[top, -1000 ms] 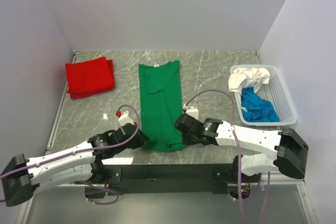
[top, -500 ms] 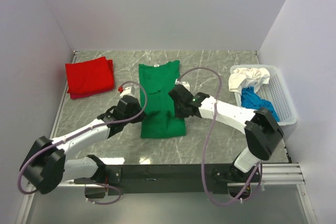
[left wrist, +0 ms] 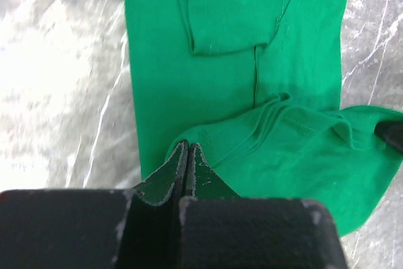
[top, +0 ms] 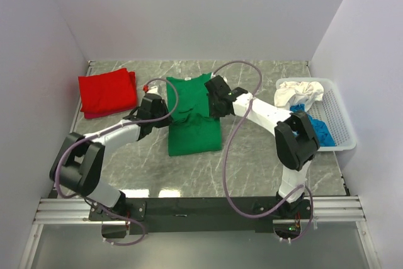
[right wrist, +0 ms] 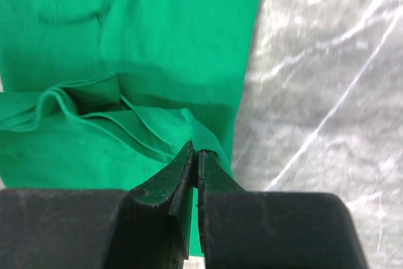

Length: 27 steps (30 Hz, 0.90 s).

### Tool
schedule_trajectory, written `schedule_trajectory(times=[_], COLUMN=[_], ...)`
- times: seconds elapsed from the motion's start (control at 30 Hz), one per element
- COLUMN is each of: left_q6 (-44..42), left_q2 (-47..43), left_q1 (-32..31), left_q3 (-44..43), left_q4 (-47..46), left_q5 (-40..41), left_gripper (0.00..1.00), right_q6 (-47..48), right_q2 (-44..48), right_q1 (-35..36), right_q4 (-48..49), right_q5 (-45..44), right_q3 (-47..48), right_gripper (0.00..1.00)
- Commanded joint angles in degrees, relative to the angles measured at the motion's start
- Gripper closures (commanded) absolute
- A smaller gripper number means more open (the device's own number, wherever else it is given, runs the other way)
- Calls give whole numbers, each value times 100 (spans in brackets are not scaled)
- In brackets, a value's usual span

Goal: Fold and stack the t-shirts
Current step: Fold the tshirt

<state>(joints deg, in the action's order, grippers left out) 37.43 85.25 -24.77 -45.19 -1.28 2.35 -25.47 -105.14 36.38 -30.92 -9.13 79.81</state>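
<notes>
Grey marbled table (top: pixel 264 155) fills the floor of the white-walled booth, as seen from the overhead view.

Item 1: green t-shirt (top: pixel 192 133), centre of the frame, lying lengthwise with its collar toward the top of the picture. Its lower part is doubled upward over the body, so the cloth toward the bottom of the frame lies in two layers. The raised hem sits across the middle of the garment in loose ridges.

Item 2: white lattice basket (top: pixel 340 127), right edge of the frame, well apart from the green t-shirt. It contains a crumpled white t-shirt (top: pixel 299 92) at its upper end, spilling over the rim, and a crumpled blue t-shirt (top: pixel 318 131) below it.

Item 3: red t-shirt (top: pixel 107 92), upper left of the frame, folded into a flat rectangle on the table, apart from everything else.

Item 4: left hand (left wrist: pixel 187 150), at the left edge of the green t-shirt's raised hem. Its fingers are pressed together, with green cloth pinched between them.

Item 5: right hand (right wrist: pixel 195 154), at the right edge of the same hem. It is likewise clamped on a fold of green cloth, with marble showing just beside it.

Item 6: small white neck label (top: pixel 187 79), at the collar of the green t-shirt.
</notes>
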Motion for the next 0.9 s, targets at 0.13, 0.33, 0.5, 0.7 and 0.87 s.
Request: schedule_trajectory(times=[0.13,0.33,0.5,0.7,0.87], left_q6=[-359,-351,-333,-245,-306], left_q2=[465,921,1204,915,63], left_q1=[297,491,491,491,474], left_q3=[-552,-762,-1062,-1273,-1054], left_q4=[-373,-496,-312,39,321], left_q5=[-253,-358,-271,28,266], left_gripper=[100,100,86,17,1], right_q6=[403,508,605,746,763], right_q2=[-700,-1025,-1184,-860,-298], right_q1=[-263,-447,-536,-588,-588], right_q4=[-37,77,51,-151,-292], right_q5=[253,446,578,482,324], right_q3=[816,913,1106,1098,879], right_gripper=[100,100,100,58,38])
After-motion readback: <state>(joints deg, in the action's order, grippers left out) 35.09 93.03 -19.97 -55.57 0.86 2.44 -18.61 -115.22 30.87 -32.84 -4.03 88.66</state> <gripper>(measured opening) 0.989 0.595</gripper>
